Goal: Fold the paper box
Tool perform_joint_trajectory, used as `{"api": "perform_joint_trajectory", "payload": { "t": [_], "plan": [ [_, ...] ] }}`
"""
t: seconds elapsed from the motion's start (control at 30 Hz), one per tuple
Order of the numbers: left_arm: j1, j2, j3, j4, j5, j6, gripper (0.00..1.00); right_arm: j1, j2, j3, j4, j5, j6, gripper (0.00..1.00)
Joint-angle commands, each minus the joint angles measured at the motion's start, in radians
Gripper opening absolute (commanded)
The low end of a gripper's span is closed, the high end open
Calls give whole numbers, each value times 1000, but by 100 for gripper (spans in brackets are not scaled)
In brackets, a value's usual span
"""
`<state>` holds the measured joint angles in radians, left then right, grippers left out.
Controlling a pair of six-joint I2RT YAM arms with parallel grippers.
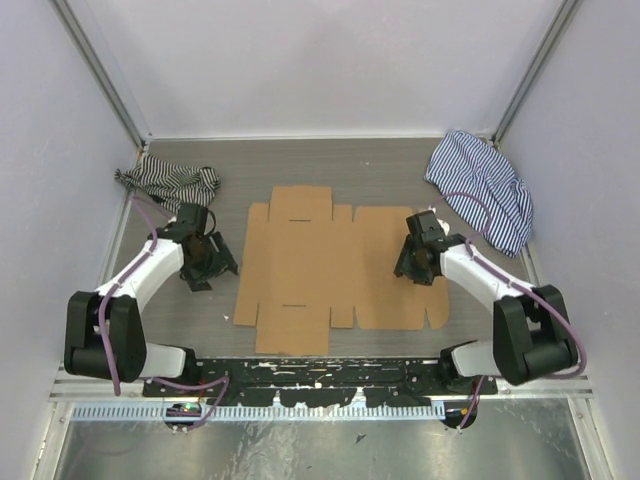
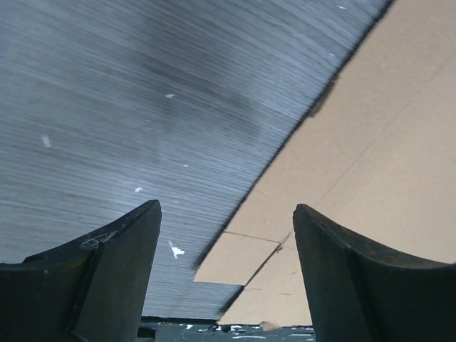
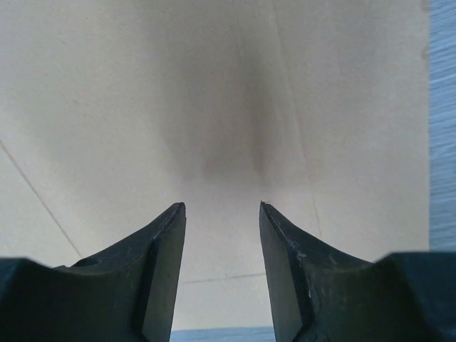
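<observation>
Paper box lies flat (unfolded), long axis running left-right.

Overhead looks down; wrist cameras closely face paper box.

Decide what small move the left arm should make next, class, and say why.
Probably slide the left claw slightly toward the paper box. The box lies flat and unfolded. The open left claw hovers over bare table just beside its left edge, while the part-open right claw is over its right panel. Reaching that edge seems needed before lifting a flap.
</observation>
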<state>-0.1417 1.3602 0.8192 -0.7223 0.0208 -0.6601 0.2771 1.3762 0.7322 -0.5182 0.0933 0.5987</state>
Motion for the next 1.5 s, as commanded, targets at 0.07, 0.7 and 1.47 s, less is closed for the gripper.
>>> {"api": "perform_joint_trajectory", "payload": {
  "t": [0.07, 0.7, 1.47],
  "plan": [
    [-82, -27, -41, 124, 134, -9, 82, 4, -138, 74, -40, 28, -39, 52],
    [-197, -476, -315, -108, 133, -264, 85, 250, -125, 157, -30, 80, -1, 53],
    [-197, -313, -399, 175, 143, -285, 73, 257, -2, 45, 119, 34, 5, 51]
  ]
}}
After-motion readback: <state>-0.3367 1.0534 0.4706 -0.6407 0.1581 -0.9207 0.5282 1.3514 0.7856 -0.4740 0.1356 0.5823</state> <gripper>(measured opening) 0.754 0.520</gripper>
